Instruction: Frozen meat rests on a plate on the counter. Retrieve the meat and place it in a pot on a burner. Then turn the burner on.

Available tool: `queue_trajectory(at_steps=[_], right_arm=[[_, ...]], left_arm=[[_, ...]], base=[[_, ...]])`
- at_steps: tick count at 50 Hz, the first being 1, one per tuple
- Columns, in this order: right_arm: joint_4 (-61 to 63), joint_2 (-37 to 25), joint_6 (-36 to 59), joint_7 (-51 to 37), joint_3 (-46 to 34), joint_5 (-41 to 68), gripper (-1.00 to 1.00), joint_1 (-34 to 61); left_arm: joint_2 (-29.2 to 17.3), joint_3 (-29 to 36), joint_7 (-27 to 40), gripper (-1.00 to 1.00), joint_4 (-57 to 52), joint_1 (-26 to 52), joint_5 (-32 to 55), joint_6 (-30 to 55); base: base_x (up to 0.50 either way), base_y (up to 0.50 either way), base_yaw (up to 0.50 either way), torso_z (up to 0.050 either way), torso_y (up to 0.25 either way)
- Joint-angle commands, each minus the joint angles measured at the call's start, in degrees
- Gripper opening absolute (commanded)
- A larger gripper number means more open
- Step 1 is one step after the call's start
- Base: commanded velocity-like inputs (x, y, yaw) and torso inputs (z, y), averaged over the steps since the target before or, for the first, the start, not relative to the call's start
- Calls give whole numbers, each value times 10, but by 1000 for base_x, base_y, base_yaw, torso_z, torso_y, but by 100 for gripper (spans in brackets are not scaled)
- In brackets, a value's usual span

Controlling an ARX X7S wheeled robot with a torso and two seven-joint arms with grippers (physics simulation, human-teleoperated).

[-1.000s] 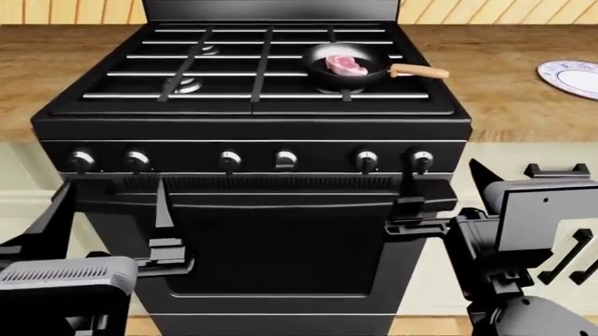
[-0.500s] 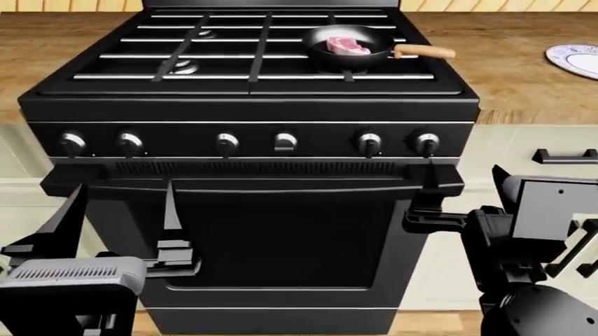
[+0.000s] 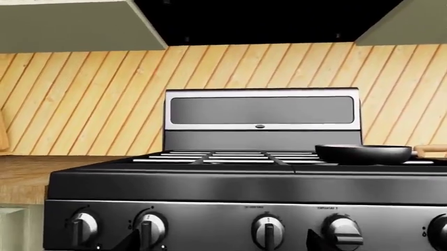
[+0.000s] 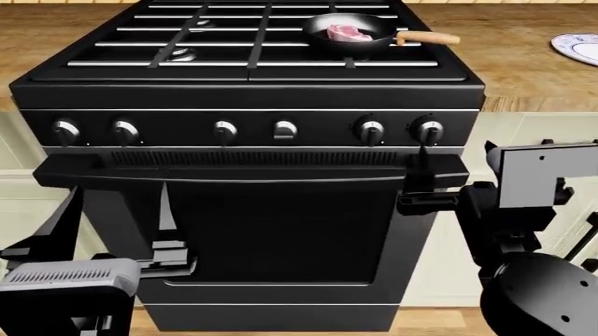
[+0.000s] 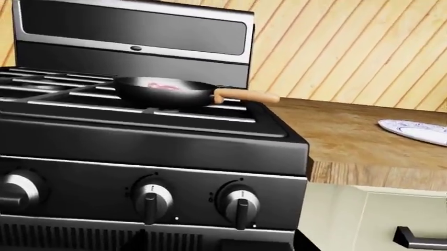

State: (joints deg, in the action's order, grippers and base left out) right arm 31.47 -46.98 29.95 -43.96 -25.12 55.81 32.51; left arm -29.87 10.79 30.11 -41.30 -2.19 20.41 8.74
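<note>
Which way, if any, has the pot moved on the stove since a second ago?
No. The pot sits on the same right-hand grate bars of the stove; only the view shifted.

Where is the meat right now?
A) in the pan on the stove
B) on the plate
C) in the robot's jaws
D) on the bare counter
A: the meat lies in the pan on the stove's grate, while the plate off to the right on the counter holds nothing.

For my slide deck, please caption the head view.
Meat sits in the pot on the stove; both arms wait low before the knobs, plate empty on the counter.
</note>
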Motion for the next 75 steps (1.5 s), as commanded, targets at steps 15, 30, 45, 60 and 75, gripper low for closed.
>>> queue_trajectory(at_steps=[15, 30, 45, 60, 75], right_arm=[[-93, 23, 46, 33, -6, 30, 100, 70], [-140, 55, 48, 50, -14, 38, 100, 84], [-173, 90, 37, 26, -20, 9, 100, 104], [-215, 114, 40, 24, -47, -27, 100, 116], [-258, 126, 44, 48, -62, -46, 100, 150]], left_arm=[[0, -3, -5, 100, 15, 1, 14, -8], [-3, -11, -1, 100, 13, -4, 20, -10], [-4, -21, -6, 100, 29, -20, 31, -29], [-6, -41, -5, 100, 34, -34, 63, -39], [-7, -43, -5, 100, 35, -35, 68, -42]], base=[[0, 0, 0, 0, 0], [0, 0, 0, 0, 0], [0, 0, 0, 0, 0], [0, 0, 0, 0, 0], [0, 0, 0, 0, 0]])
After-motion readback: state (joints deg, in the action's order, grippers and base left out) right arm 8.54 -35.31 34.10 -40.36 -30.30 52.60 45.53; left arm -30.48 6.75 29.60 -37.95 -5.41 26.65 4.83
